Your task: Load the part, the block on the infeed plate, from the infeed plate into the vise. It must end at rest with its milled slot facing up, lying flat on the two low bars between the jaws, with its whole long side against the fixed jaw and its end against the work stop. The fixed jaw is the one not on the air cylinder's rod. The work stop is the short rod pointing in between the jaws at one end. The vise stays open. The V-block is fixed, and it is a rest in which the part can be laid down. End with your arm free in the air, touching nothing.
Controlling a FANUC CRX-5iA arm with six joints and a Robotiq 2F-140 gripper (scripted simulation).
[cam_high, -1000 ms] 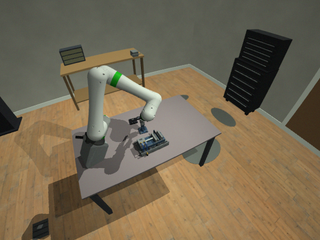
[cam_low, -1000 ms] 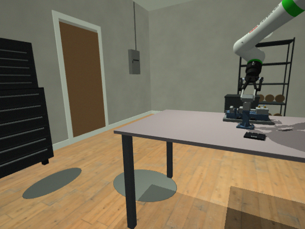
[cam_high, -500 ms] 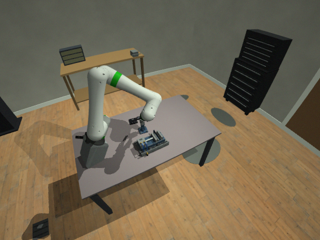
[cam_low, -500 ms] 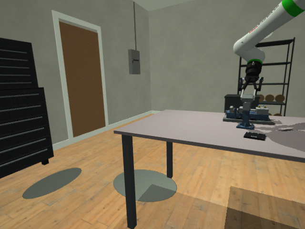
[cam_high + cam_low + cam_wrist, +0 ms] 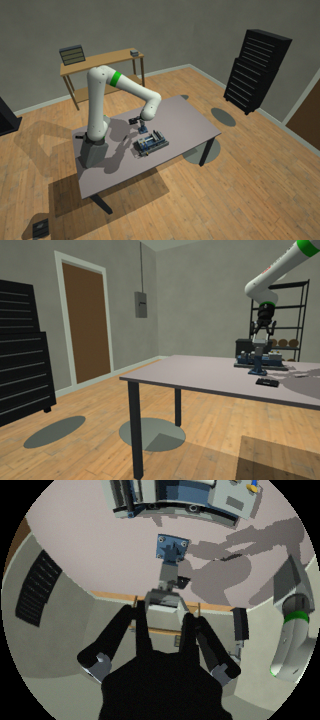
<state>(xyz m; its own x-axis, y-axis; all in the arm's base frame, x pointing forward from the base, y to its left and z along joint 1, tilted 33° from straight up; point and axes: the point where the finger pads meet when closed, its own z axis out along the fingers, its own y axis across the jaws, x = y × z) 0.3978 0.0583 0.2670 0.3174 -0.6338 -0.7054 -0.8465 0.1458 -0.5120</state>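
My gripper (image 5: 260, 341) (image 5: 164, 599) (image 5: 141, 121) is shut on the part (image 5: 260, 343) (image 5: 163, 599), a grey block held across its width at the fingertips. It hangs just above the blue V-block (image 5: 257, 366) (image 5: 142, 129) (image 5: 172, 548), pointing down at a slant. I cannot tell whether the part touches the V-block's top, nor which way its slot faces. The black infeed plate (image 5: 267, 382) (image 5: 133, 120) lies bare on the table beside the V-block. The vise (image 5: 152, 141) (image 5: 275, 357) (image 5: 180, 480) stands open just beyond, with nothing between its jaws.
The grey table (image 5: 180, 116) (image 5: 196, 371) carries the arm's base (image 5: 93, 152) at one end. A small dark tool (image 5: 124, 137) lies between the base and the vise. A black tool cabinet (image 5: 255, 69) and a wooden shelf (image 5: 100, 62) stand away from the table.
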